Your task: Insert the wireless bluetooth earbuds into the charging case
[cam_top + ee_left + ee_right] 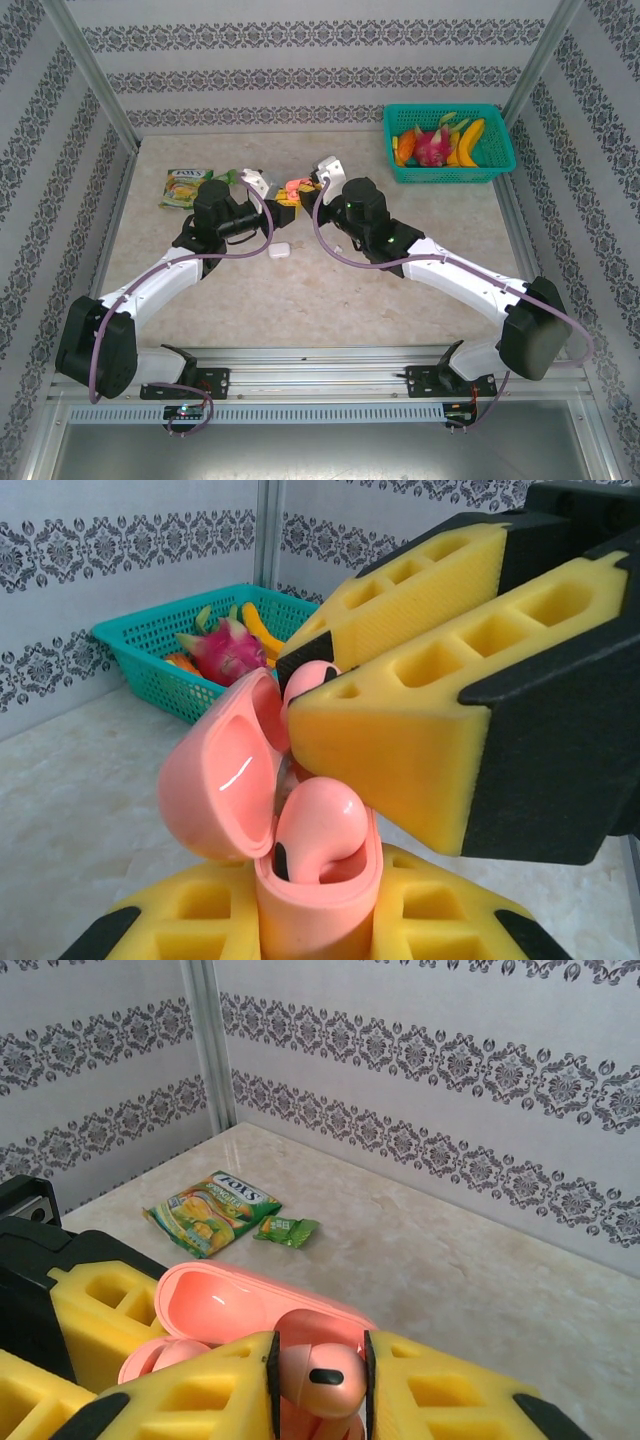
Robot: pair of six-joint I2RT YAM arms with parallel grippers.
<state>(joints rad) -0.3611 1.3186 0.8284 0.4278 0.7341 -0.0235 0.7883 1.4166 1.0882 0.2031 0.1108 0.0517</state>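
My left gripper (318, 925) is shut on the base of a salmon-pink charging case (320, 905), held upright with its lid (215, 780) swung open. One pink earbud (322, 830) sits in the case's left well. Just above the case, my right gripper (320, 1380) is shut on a second pink earbud (322, 1378), pinched between its yellow fingers (400, 740). In the top view both grippers meet over the pink case (293, 187) at the middle back of the table.
A small white case (278, 251) lies on the table below the grippers. A green candy bag (185, 187) and a small green wrapper (287, 1228) lie at the back left. A teal basket (448, 165) of fruit stands at the back right.
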